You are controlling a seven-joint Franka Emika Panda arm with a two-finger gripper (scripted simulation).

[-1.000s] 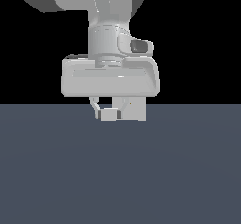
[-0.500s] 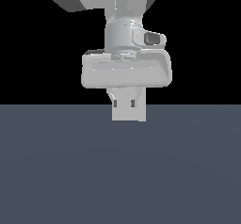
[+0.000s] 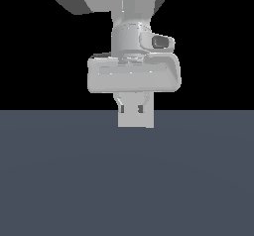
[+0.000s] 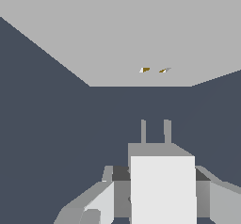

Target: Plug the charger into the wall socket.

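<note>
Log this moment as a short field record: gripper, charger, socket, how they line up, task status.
gripper: shut on the charger
charger: white block between the fingers, two prongs pointing at the wall socket
wall socket: flat plate, two yellowish holes visible
alignment: prongs roughly in line with the holes, a gap of dark floor between
status: not yet plugged in

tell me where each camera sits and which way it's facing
Exterior view: off the arm, low and level with the floor, facing the claw head-on; the arm's wrist and hand body fill the upper frame, and the charger sits between the fingers.
Wrist view: mounted on the wrist, looking along the charger and its two prongs toward the wall socket with its two holes; the fingers flank the charger.
Shared: the charger and the claw fingers.
</note>
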